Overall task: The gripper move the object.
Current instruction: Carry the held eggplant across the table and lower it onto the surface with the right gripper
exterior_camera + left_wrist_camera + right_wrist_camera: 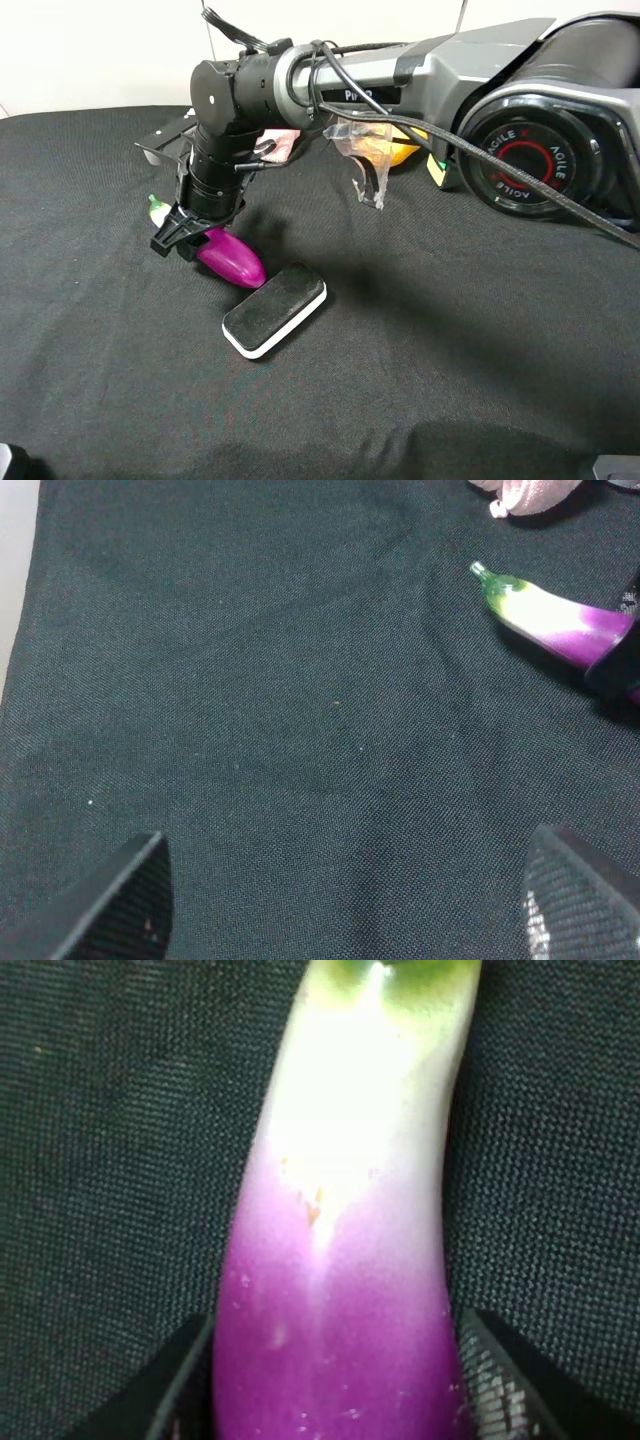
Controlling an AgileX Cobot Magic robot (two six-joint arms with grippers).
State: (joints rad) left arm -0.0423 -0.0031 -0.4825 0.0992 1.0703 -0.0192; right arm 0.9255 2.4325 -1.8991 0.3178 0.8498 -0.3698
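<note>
**A:** What lies at the left?

**B:** The eggplant lies on the black cloth, with its green stem end to the left. The right gripper stands over its purple middle. The jaws are narrow, one finger against each flank, clasping it.

**A:** And further right?

**B:** An eraser lies just beside the purple end. Beyond it is a yellow fruit, partly hidden by the arm, with clear plastic in front.

**A:** The left gripper?

**B:** Its jaws are wide, with only cloth between them.
</note>
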